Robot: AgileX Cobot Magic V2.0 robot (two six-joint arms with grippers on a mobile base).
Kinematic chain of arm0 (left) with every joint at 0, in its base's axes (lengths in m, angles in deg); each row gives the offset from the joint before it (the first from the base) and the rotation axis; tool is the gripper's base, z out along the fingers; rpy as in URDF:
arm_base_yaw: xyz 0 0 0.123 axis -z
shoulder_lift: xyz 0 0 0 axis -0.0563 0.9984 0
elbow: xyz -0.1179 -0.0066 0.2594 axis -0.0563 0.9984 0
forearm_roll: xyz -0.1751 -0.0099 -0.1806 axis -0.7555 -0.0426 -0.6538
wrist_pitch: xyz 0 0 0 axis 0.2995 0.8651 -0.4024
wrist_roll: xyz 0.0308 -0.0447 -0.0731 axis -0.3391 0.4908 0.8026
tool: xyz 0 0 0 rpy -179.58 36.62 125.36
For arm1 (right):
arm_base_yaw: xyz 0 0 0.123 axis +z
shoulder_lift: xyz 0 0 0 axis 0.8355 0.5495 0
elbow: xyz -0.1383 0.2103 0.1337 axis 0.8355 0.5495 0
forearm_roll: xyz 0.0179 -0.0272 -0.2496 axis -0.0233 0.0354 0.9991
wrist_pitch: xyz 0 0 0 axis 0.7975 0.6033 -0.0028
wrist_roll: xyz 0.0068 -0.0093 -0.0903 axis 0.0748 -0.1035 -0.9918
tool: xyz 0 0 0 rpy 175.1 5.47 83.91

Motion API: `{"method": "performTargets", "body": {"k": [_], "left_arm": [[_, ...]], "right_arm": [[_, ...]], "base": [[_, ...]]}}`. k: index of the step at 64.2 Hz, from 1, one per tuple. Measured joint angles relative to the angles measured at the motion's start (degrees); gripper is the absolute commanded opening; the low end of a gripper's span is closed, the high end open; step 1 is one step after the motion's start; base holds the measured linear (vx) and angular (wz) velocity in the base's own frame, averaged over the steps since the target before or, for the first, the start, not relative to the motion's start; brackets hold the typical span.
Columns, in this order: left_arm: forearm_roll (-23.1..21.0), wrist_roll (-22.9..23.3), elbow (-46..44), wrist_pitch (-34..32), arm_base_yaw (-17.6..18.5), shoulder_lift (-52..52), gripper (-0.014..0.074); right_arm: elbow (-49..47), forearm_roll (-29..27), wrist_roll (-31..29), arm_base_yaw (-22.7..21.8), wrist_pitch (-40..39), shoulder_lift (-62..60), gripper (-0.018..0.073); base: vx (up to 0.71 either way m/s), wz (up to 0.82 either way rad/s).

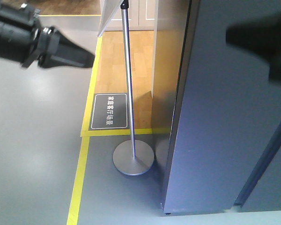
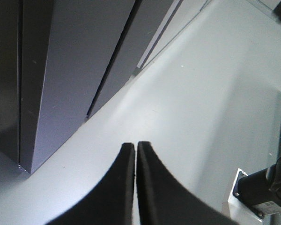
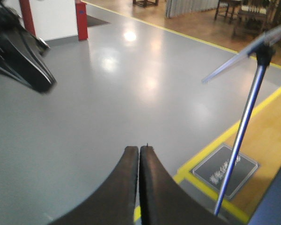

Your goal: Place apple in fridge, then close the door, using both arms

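The fridge (image 1: 220,117) is standing tall at the right of the front view, showing a flat, matte dark grey side with its door (image 2: 117,61) lying flush and closed; no apple is showing in any view. The left gripper (image 2: 136,146) is hanging over smooth pale grey floor (image 2: 201,93), its curved black fingers pressed together, holding nothing. The right gripper (image 3: 139,149) is likewise sitting closed and empty. A slim polished metal sign stand (image 1: 132,157) on a round disc base is resting beside yellow floor tape (image 1: 77,187).
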Motion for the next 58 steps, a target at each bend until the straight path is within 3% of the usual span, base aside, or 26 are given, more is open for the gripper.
{"method": "performTargets", "body": {"k": [12, 21, 33, 43, 58], "left_arm": [[-0.1, -4.7, 25.2, -12.8, 0.0, -16.6, -0.0008], [-0.7, -5.2, 46.9, -27.0, 0.0, -28.1, -0.0008], [-7.0, -5.1, 67.7, -42.0, 0.0, -37.3, -0.0008], [-12.2, -5.1, 73.4, -47.3, 0.0, -40.8, -0.0008], [-13.9, -5.1, 73.7, -48.2, 0.0, -41.1, -0.0008]], "right_arm": [[20.9, 0.1, -1.4, 0.0, -7.0, -11.8, -0.0005], [33.4, 0.1, -2.0, 0.0, -10.6, -19.3, -0.0005], [42.5, 0.1, -2.3, 0.0, -13.0, -25.6, -0.0005], [44.3, 0.0, -2.3, 0.0, -13.9, -27.0, -0.0003], [44.3, -0.2, -2.3, 0.0, -14.1, -27.0, -0.0003]], "base": [[0.00, 0.00], [0.00, 0.00], [0.00, 0.00], [0.00, 0.00], [0.00, 0.00]]}}
